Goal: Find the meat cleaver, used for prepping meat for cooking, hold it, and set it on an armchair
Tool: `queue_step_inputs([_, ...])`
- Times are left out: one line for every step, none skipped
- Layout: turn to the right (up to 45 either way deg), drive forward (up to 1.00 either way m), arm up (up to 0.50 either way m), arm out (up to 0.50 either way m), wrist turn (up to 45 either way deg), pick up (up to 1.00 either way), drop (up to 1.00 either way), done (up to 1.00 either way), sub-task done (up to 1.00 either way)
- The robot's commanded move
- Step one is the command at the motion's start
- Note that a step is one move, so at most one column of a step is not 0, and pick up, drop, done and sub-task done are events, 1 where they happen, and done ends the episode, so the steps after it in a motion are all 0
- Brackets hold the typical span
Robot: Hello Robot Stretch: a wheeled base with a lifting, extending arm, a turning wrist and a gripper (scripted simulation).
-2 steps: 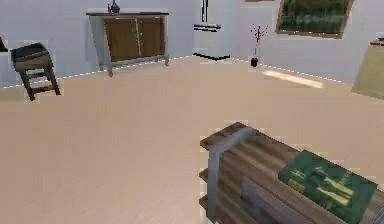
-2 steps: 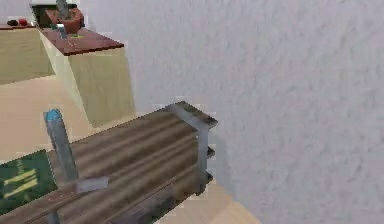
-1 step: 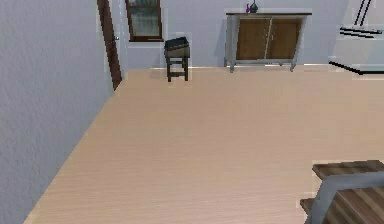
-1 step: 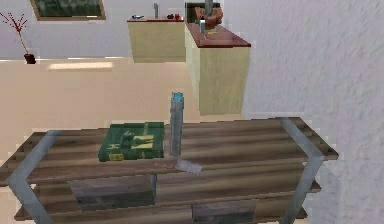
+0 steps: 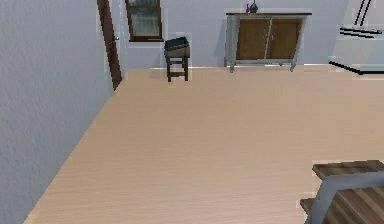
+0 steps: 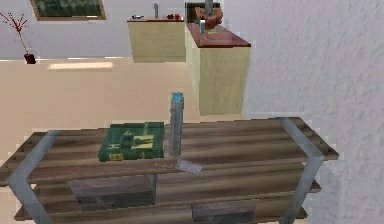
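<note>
A wooden table (image 6: 250, 145) with grey metal legs crosses the lower part of the arm side view. On it lies a flat green box (image 6: 132, 141). Just right of the box a slim grey upright thing (image 6: 177, 122) with a bluish top stands on the table, and a small grey piece (image 6: 189, 168) lies at its foot near the front edge. I cannot tell what these small things are. The same table's corner (image 5: 350, 190) is at the forward view's bottom right.
Bare wooden floor (image 5: 200, 130) stretches ahead, with a wall along the left and a dark door (image 5: 108, 40). A small dark chair (image 5: 177, 57), a wooden sideboard (image 5: 266, 40) and a white fridge (image 5: 360, 35) stand at the far wall. Beyond the table is a red-topped counter (image 6: 218, 60).
</note>
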Motion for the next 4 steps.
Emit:
queue_step_inputs([0.0, 0.00, 0.28, 0.00, 0.0, 0.00, 0.00, 0.00, 0.00])
queue_step_inputs([0.0, 0.00, 0.00, 0.40, 0.0, 0.00, 0.00, 0.00, 0.00])
queue_step_inputs([0.0, 0.00, 0.00, 0.00, 45.0, 0.00, 0.00, 0.00, 0.00])
queue_step_inputs([0.0, 0.00, 0.00, 0.00, 45.0, 0.00, 0.00, 0.00, 0.00])
